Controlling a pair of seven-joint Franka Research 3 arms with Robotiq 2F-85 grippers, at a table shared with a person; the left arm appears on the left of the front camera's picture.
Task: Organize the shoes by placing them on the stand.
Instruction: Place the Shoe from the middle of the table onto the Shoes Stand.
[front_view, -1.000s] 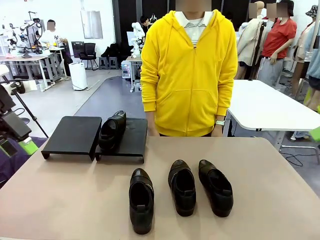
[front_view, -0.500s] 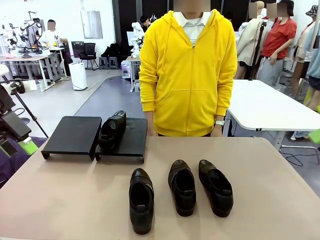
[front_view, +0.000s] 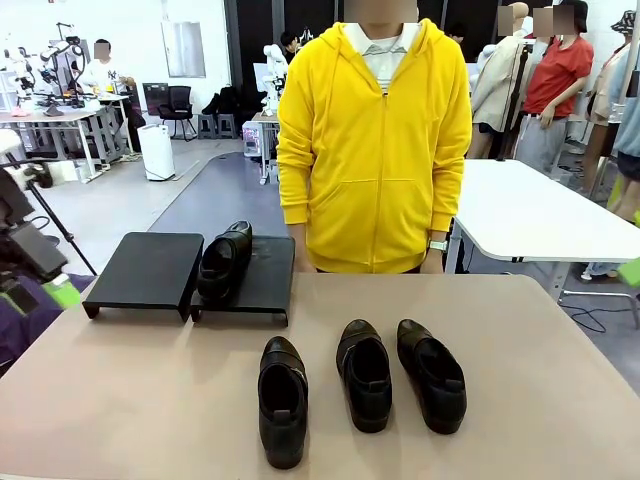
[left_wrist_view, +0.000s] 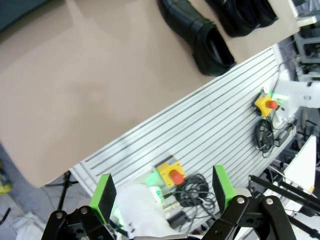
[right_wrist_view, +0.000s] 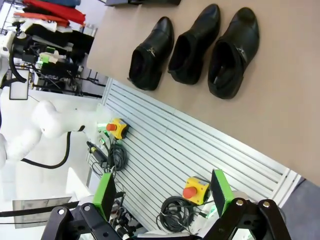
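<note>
Three black shoes lie on the tan table in the front view: one at the middle front (front_view: 283, 400) and a pair to its right (front_view: 364, 374) (front_view: 431, 374). A further shoe (front_view: 224, 262) rests on the left part of the stand's right platform (front_view: 262, 285). The left platform (front_view: 145, 268) is bare. My left gripper (left_wrist_view: 162, 192) is open, off the table's near edge, with shoes (left_wrist_view: 200, 37) far beyond its fingers. My right gripper (right_wrist_view: 162, 191) is open too, back from the edge, with the three loose shoes (right_wrist_view: 192, 42) ahead of it.
A person in a yellow hoodie (front_view: 375, 140) stands at the far side, hands low behind the table edge. A slatted aluminium base (right_wrist_view: 190, 150) with yellow emergency-stop boxes (left_wrist_view: 172, 175) and cables lies below both grippers. Part of my left arm (front_view: 25, 255) shows at the left edge.
The arm part at the left edge has shifted slightly. The person has swayed a little. The shoes and the stand are where they were.
</note>
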